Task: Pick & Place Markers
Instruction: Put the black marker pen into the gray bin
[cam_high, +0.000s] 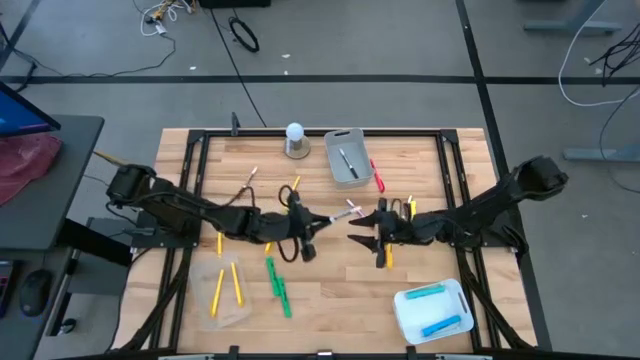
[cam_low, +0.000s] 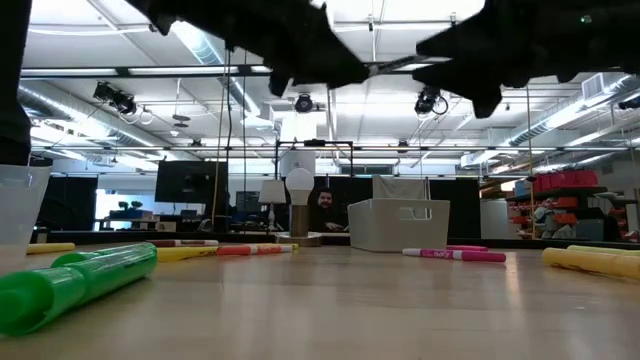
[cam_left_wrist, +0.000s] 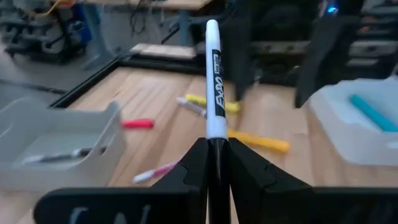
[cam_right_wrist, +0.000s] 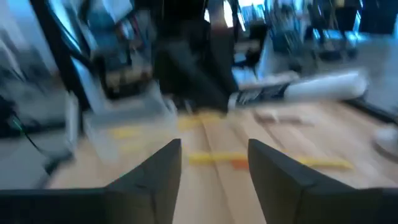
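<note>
My left gripper hangs over the table's middle, shut on a white marker with black lettering. The marker sticks out past the fingertips toward my right gripper. That gripper faces it from the table's right, open, with nothing between its fingers, and sees the white marker just ahead. Loose markers lie flat on the wood: green ones, a red one, yellow ones and an orange one. My left gripper pinches the white marker's dark end between its two fingers. The fingers come nearly level from the table's left and lie along the marker. Its white body reaches out beyond the tips. The marker is lifted clear of the table.
A grey bin with a dark marker stands at the far middle, beside a white ball on a grey base. A white bin with blue markers sits near right. A clear tray with yellow markers lies near left.
</note>
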